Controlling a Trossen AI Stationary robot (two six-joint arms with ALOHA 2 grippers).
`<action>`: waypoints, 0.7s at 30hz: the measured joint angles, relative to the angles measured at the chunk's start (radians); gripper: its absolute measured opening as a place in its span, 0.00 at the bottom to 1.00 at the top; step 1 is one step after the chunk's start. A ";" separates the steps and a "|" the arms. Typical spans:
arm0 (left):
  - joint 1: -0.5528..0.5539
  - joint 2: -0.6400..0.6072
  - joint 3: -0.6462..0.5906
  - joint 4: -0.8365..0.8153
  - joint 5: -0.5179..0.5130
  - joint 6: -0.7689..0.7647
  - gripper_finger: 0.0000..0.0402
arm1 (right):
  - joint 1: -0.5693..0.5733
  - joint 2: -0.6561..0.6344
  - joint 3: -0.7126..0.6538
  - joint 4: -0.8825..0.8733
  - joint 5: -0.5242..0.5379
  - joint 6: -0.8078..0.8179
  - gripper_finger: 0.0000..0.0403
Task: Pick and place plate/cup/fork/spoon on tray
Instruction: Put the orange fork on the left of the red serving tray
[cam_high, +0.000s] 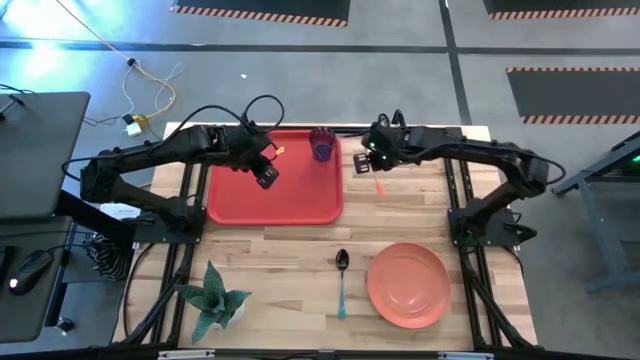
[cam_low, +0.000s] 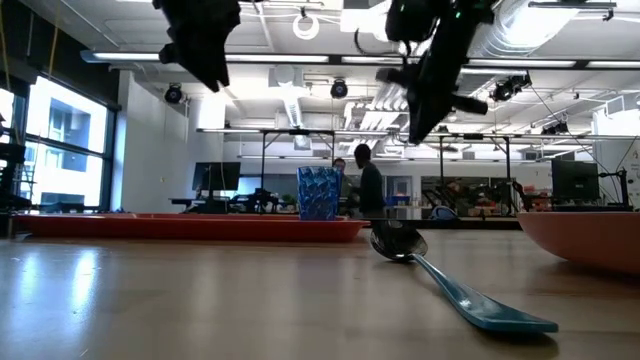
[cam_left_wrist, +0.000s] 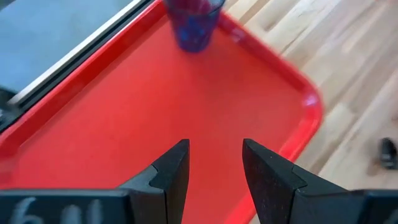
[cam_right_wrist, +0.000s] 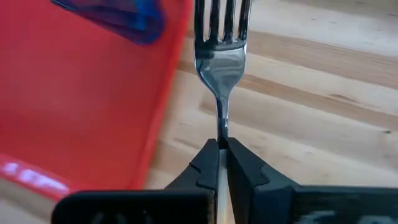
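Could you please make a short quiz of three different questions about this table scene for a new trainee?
1. True or false: the small dark blue cup stands on the large red rectangular tray.
2. What does the right tool hold? A) blue-handled spoon B) silver fork with an orange handle C) nothing
3. Fill in: the round salmon-pink plate lies on the wooden ____, beside the light-blue-handled spoon.

Key:
1. True.
2. B: it is shut on the fork, beside the tray's edge. The left tool is open above the tray.
3. Table.

Left pincer (cam_left_wrist: 214, 168) hangs with fingers spread; right pincer (cam_right_wrist: 222, 163) is clamped tight.
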 joint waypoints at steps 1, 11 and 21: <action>0.000 0.000 0.000 -0.017 -0.010 0.000 0.34 | 0.017 -0.019 0.000 0.001 0.013 0.019 0.01; 0.000 0.000 0.000 -0.114 -0.054 0.000 0.34 | 0.204 -0.151 0.000 0.045 0.157 0.199 0.01; 0.000 0.000 0.000 -0.130 -0.061 0.019 0.34 | 0.416 -0.145 0.000 0.244 0.271 0.327 0.00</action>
